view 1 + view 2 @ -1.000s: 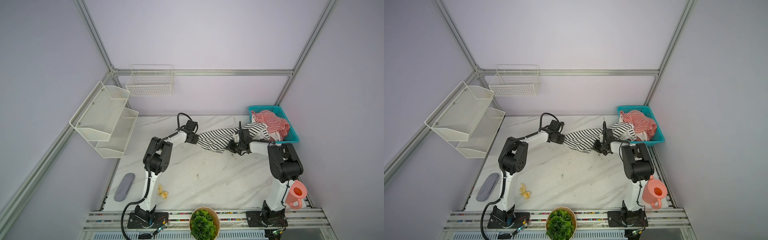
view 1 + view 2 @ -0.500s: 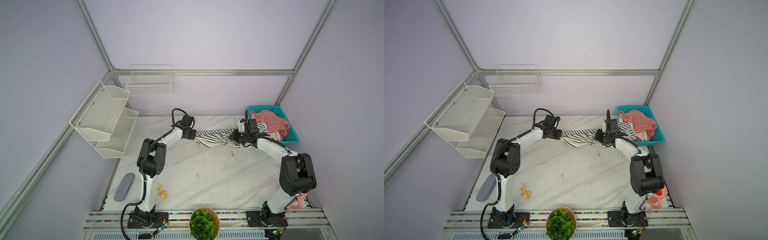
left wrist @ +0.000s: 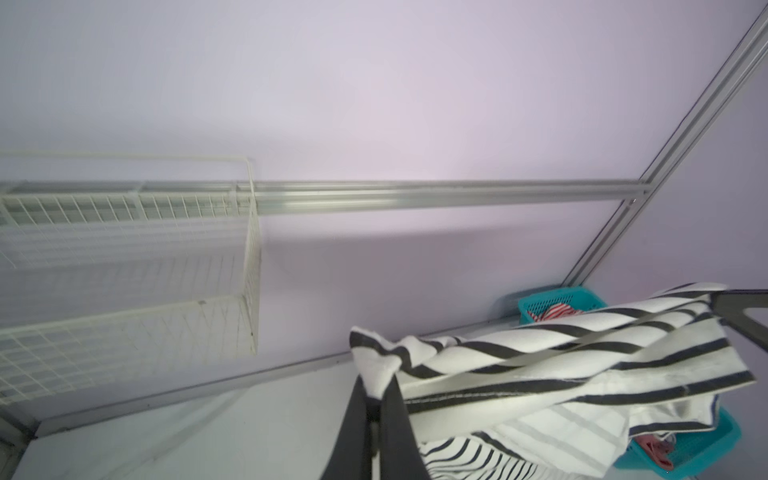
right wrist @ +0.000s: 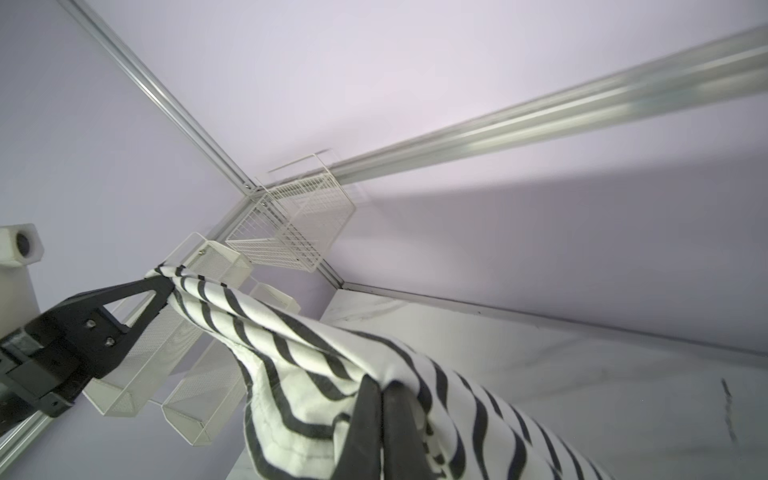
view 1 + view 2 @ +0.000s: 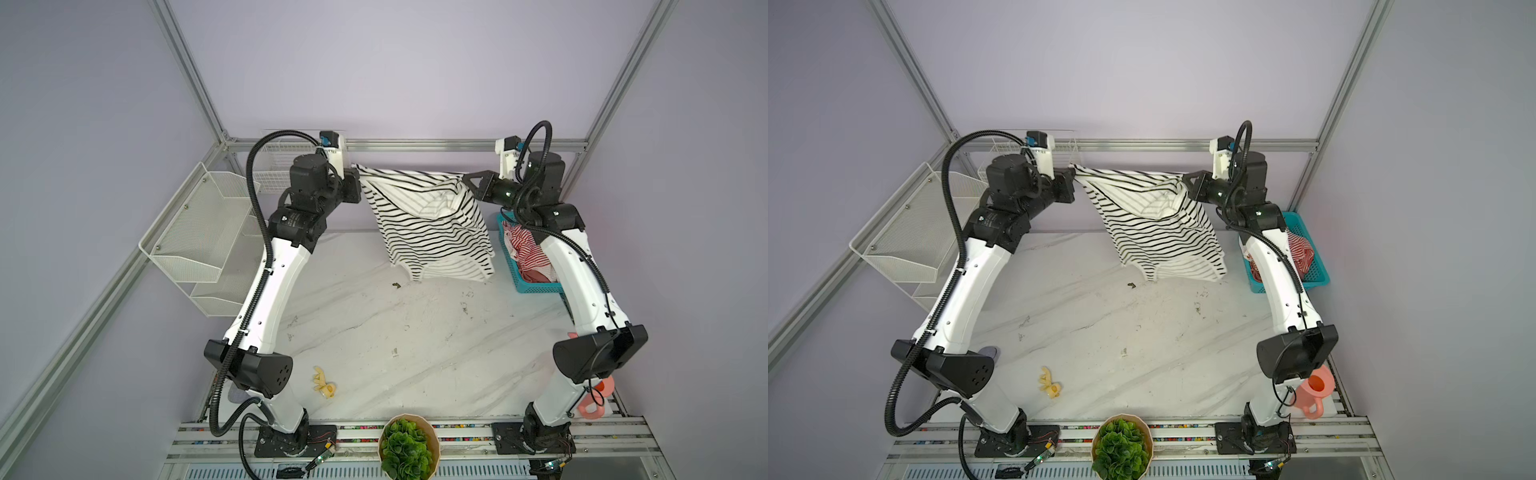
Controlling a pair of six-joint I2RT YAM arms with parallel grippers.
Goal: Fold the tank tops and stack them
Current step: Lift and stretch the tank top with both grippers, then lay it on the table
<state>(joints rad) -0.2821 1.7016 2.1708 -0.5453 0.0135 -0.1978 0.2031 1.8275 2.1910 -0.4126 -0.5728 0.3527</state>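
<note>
The black-and-white striped tank top [image 5: 432,224] [image 5: 1163,226] hangs in the air above the far half of the marble table, stretched between both grippers. My left gripper [image 5: 358,178] [image 5: 1072,176] [image 3: 376,395] is shut on its left top corner. My right gripper [image 5: 466,179] [image 5: 1185,183] [image 4: 380,386] is shut on its right top corner. The cloth sags and bunches between them, and its lower edge hangs close over the table. The red-and-white tank top [image 5: 525,251] [image 5: 1302,249] lies crumpled in the teal basket [image 5: 536,286] [image 5: 1318,266], partly hidden by the right arm.
White mesh shelves [image 5: 195,241] are fixed to the left wall and a wire basket [image 5: 274,166] to the back wall. On the table's front part lie a small yellow toy [image 5: 324,384], a potted plant [image 5: 409,446] and a pink cup [image 5: 1316,390].
Both arms have risen steeply from table height, lifting the black-and-white tank top off the surface and spreading it so that it hangs between them.
</note>
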